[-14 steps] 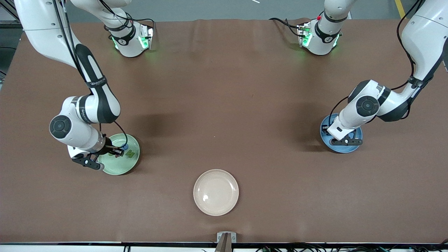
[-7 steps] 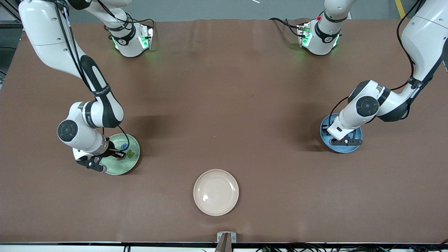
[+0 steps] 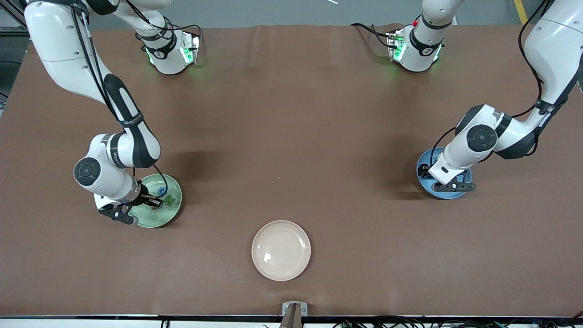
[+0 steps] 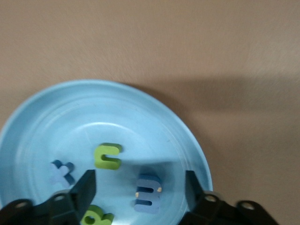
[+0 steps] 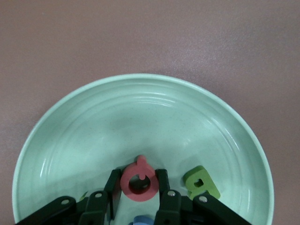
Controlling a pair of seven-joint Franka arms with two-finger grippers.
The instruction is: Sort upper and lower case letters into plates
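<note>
The mint green plate [image 3: 157, 219] [image 5: 140, 108] lies toward the right arm's end of the table. My right gripper [image 3: 150, 200] [image 5: 138, 180] hangs low over it, shut on a pinkish red ring-shaped letter [image 5: 138, 181]. A green letter [image 5: 201, 183] [image 3: 169, 199] and a blue letter [image 5: 143, 219] lie in that plate. At the left arm's end of the table, my left gripper [image 3: 448, 184] [image 4: 139, 190] is open over the blue plate [image 3: 448, 194] [image 4: 93, 117]. Between its fingers [image 4: 86, 187] lies a blue letter [image 4: 148, 193]. A green letter [image 4: 108, 156], a blue x [image 4: 62, 172] and another green letter [image 4: 97, 218] also lie there.
A cream-beige plate [image 3: 281, 250] sits near the table's front edge, between the two other plates. Both arm bases [image 3: 171, 50] stand along the table's back edge. Brown table surface spreads between the plates.
My left gripper has opened, and the blue letter now lies loose in the blue plate. The right arm shifted slightly over the mint plate, still holding the red letter.
</note>
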